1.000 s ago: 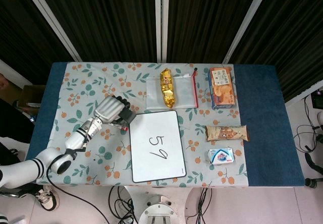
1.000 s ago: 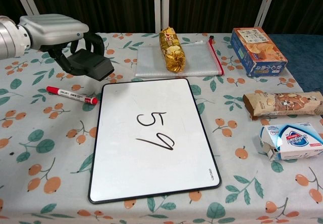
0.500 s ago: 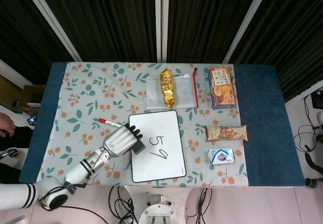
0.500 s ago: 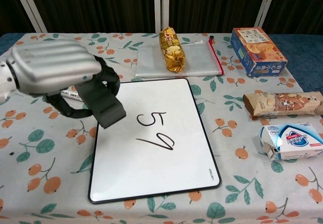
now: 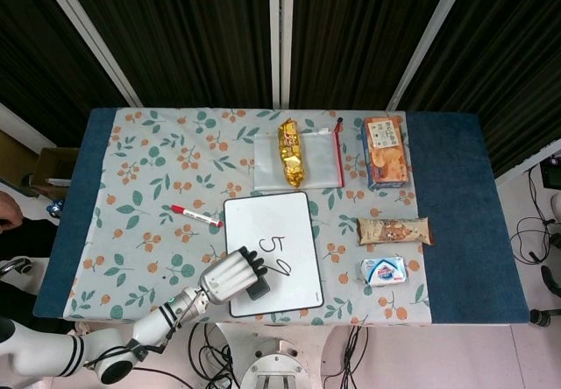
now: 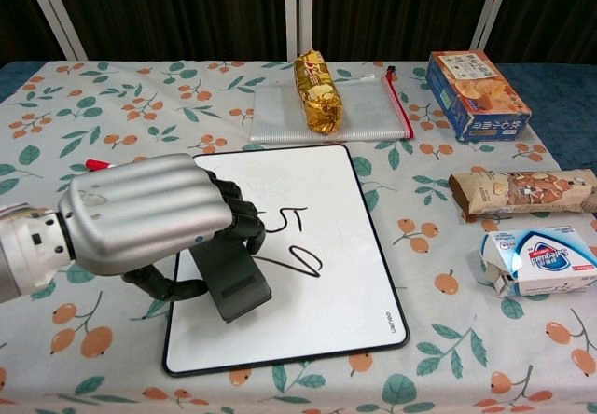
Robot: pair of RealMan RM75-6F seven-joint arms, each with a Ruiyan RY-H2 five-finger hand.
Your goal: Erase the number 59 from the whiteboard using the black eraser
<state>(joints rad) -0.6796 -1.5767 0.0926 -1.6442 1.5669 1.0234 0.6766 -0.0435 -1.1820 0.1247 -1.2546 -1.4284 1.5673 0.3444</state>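
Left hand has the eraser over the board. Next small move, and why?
Probably slide the left hand rightward so the black eraser sweeps over the 59. The eraser sits over the whiteboard just left of the digits, which look intact. Whether it is touching the board yet isn't clear, so it may need pressing down first.

The black eraser (image 6: 233, 279) is held tilted over the white whiteboard (image 6: 336, 274), beside the "59" (image 6: 297, 241)

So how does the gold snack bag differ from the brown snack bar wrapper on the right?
The gold snack bag is shiny yellow-gold; the brown snack bar wrapper is tan with printed pictures. The gold bag points away from the robot and rests on a clear zip pouch; the brown one lies crosswise, directly on the tablecloth. Both are long, sealed packs.
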